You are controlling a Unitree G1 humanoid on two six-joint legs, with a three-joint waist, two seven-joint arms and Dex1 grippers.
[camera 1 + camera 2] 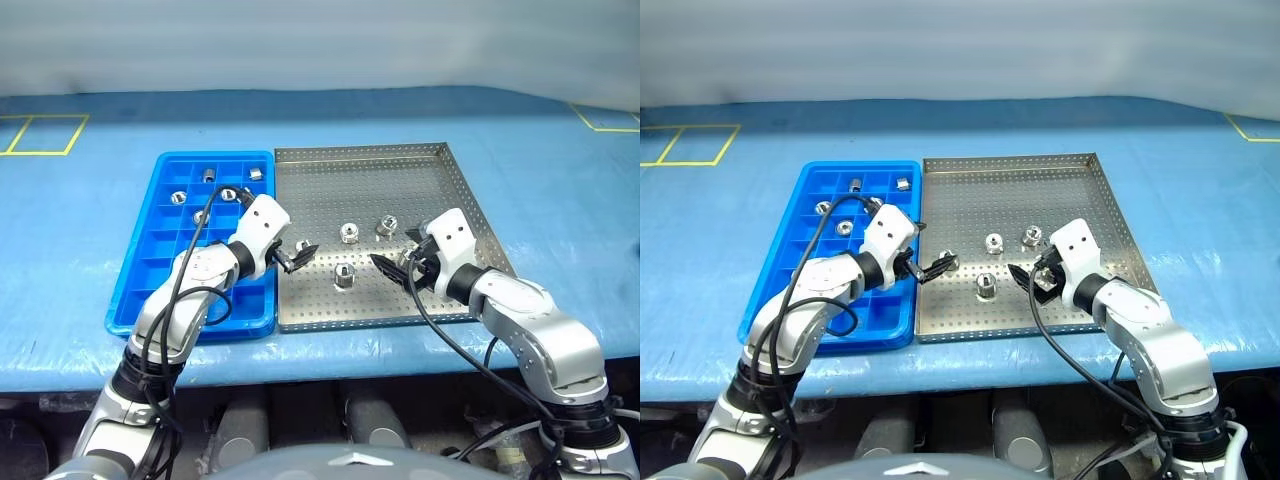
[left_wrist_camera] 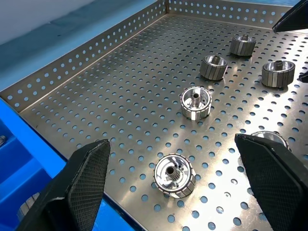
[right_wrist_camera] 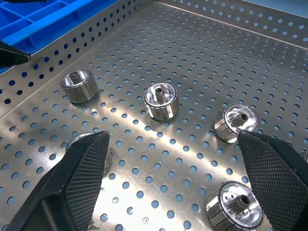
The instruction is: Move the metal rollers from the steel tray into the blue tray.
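The steel tray point(image 1: 400, 180) lies on the table's right half, and the blue tray point(image 1: 160, 280) touches its left side. Several metal rollers stand on the steel tray, among them ones at mid-tray point(image 1: 349, 233), further right point(image 1: 386, 226) and nearer the front point(image 1: 344, 274). Several more rollers point(image 1: 209, 175) sit in the blue tray's far compartments. My left gripper point(image 1: 298, 258) hovers open over the steel tray's left edge, with a roller point(image 2: 174, 175) below its gap. My right gripper point(image 1: 397, 272) is open above the tray's front right, rollers point(image 3: 161, 101) lying ahead of it.
Both trays rest on a blue table cover point(image 1: 560, 200) whose front edge runs just before the trays. Yellow tape outlines mark the far left point(image 1: 40, 135) and far right point(image 1: 605, 118) corners. The steel tray has a low perforated rim point(image 2: 86, 57).
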